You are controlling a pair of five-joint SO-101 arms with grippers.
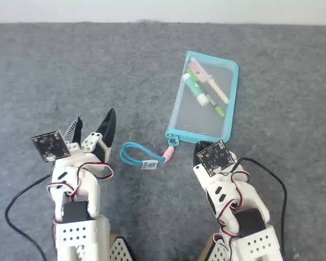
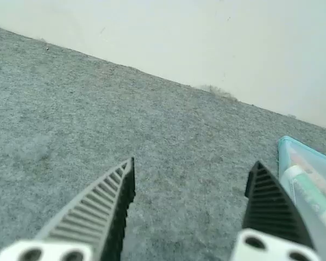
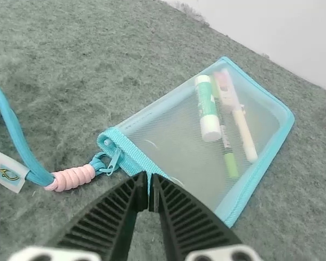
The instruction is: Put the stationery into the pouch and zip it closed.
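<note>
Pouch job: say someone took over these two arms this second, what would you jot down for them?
Left claw: open, over the grey mat beside the blue strap.
Right claw: shut, tips at the pouch's near edge; whether it pinches the fabric, I cannot tell.
Done: glue stick and pens lie inside the pouch.
Left: zip pull sits at the corner by the strap and the edge looks closed; check that.
</note>
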